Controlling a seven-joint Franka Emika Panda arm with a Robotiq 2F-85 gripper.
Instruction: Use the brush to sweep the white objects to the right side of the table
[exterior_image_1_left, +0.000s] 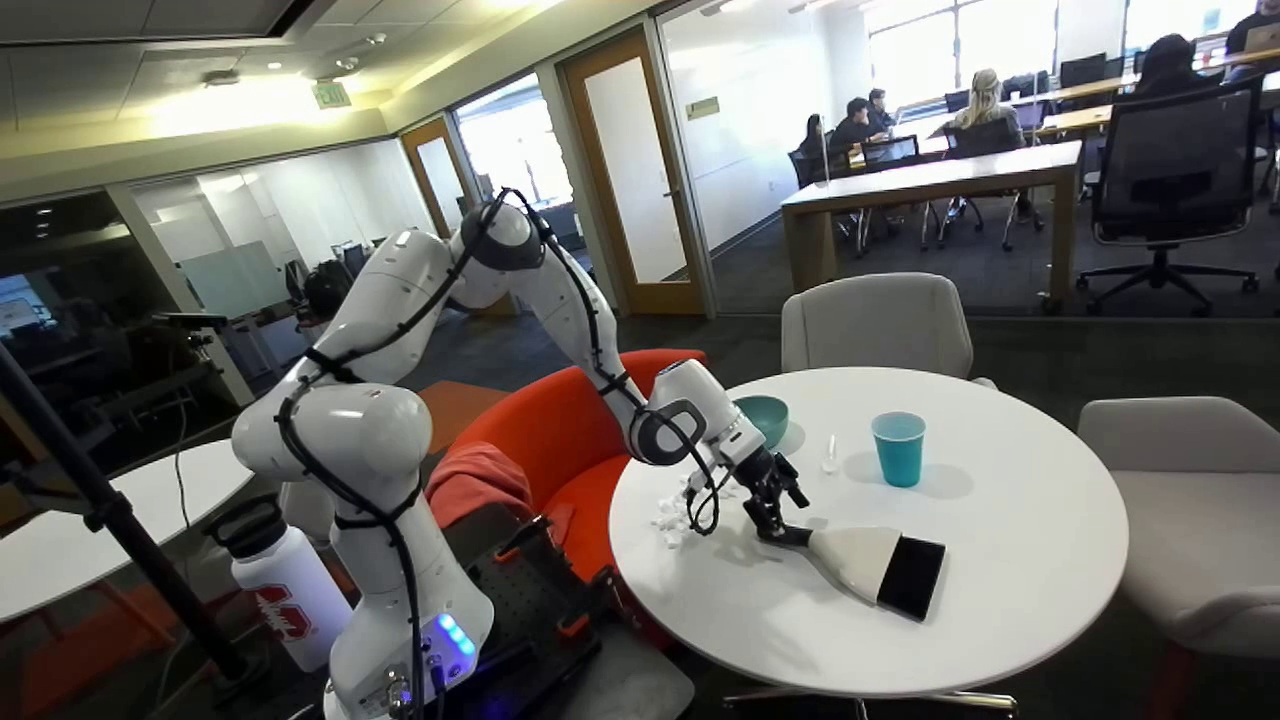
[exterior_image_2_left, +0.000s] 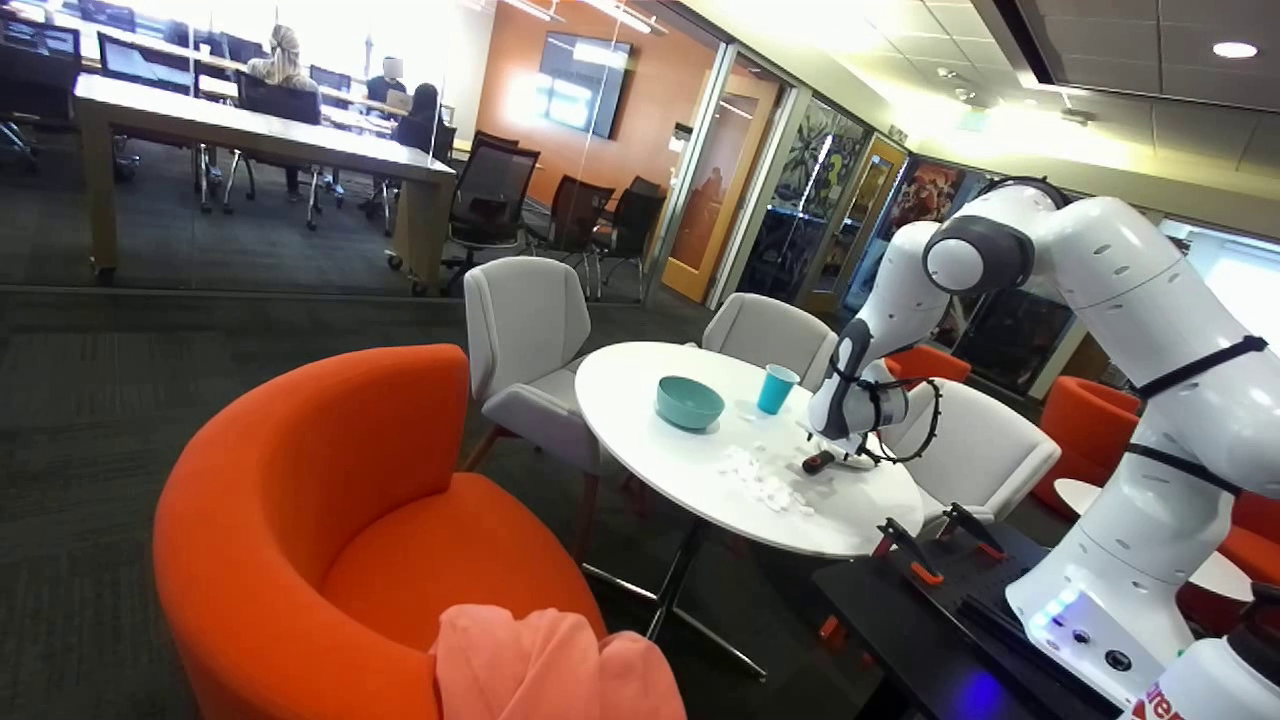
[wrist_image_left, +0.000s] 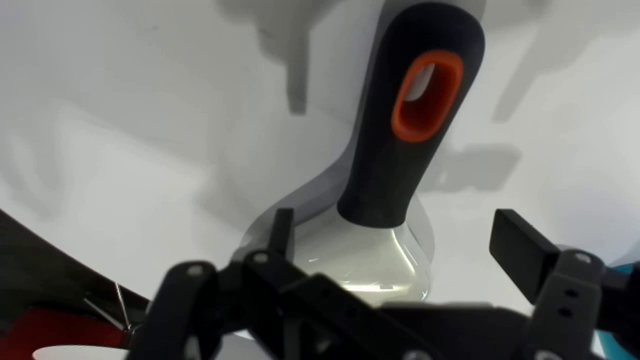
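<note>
Gripper (wrist_image_left: 395, 225) gapes wide, empty, over brush (wrist_image_left: 387, 172), wrist-view centre; white bits (exterior_image_2_left: 768, 490), count unclear, lower centre in both exterior views.

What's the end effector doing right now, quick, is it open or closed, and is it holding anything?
End effector: open, holding nothing; in the wrist view its fingers stand apart, with the brush showing between them, ungripped.

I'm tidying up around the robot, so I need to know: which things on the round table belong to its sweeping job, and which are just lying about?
For the sweep: brush, small white objects.

Just lying about: green bowl, blue cup, probably the pale spoon-like item.
</note>
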